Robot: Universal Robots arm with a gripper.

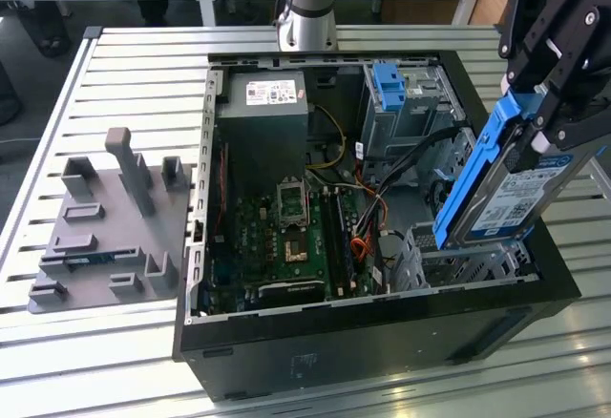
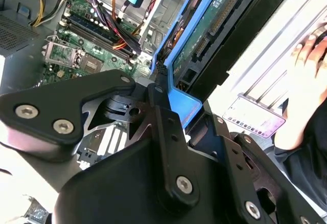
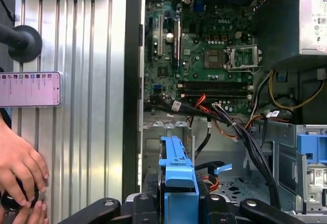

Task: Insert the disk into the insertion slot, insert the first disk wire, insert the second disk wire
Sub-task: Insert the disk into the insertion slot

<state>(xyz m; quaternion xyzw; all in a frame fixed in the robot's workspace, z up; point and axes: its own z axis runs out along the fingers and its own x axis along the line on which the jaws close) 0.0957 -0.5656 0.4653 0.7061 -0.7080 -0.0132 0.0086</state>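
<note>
My gripper (image 1: pixel 546 103) is shut on the disk (image 1: pixel 506 194), a silver drive with a white label in a bright blue caddy. The disk hangs tilted, its lower end just above the insertion slot (image 1: pixel 453 261), a low perforated grey cage at the front right corner of the open computer case (image 1: pixel 382 327). In the first wrist view the caddy's blue edge (image 3: pixel 176 165) points out from the gripper (image 3: pixel 179 206) over the cage floor (image 3: pixel 153 147). The second wrist view shows the disk's underside and connector (image 2: pixel 207 35) beyond the black fingers (image 2: pixel 163 111). Loose black cables (image 3: pixel 245 132) run beside the slot.
A taller grey cage with a blue clip (image 1: pixel 393 94) stands behind the slot. The motherboard (image 1: pixel 286 237) and power supply (image 1: pixel 263 117) fill the case's left. A grey fixture plate (image 1: pixel 105 218) lies at the exterior view's left. A person's hand (image 3: pixel 20 168) and a phone (image 3: pixel 30 88) rest on the table.
</note>
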